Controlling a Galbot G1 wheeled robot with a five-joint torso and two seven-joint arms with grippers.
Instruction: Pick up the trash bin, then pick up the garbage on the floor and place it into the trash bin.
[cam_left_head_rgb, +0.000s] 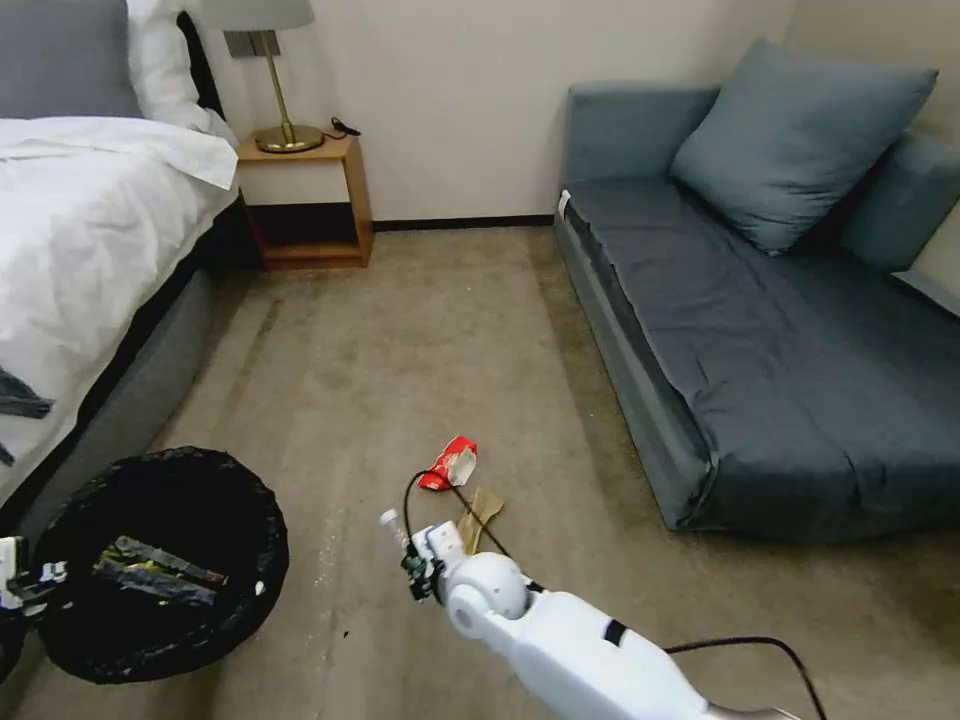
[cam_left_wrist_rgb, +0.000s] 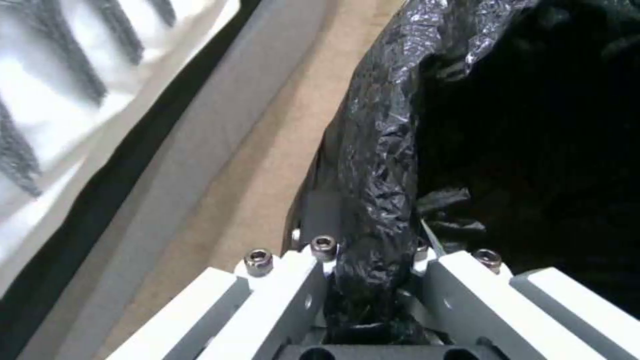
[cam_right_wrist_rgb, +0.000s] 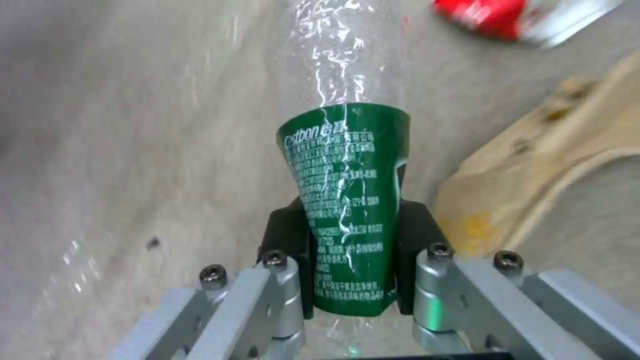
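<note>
The right gripper (cam_right_wrist_rgb: 351, 260) clamps the clear green-labelled plastic bottle (cam_right_wrist_rgb: 347, 200); the left gripper (cam_left_wrist_rgb: 373, 295) pinches the black-lined round trash bin (cam_left_head_rgb: 160, 560) by its rim at near left. Carry the bottle level to above the bin's middle before letting go.

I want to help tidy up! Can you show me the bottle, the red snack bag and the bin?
Bottle (cam_right_wrist_rgb: 347, 200): right wrist view, on its green label.
Red snack bag (cam_left_head_rgb: 449, 466): head view, on its red side.
Bin (cam_left_head_rgb: 255, 500): head view, on its bag-covered rim.

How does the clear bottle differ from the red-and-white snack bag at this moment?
The clear bottle has a green label; the snack bag is red and white. The bottle is clamped in the right claw, off the carpet; the bag lies free on the carpet, beside the tan wrapper. Both are outside the trash bin.
</note>
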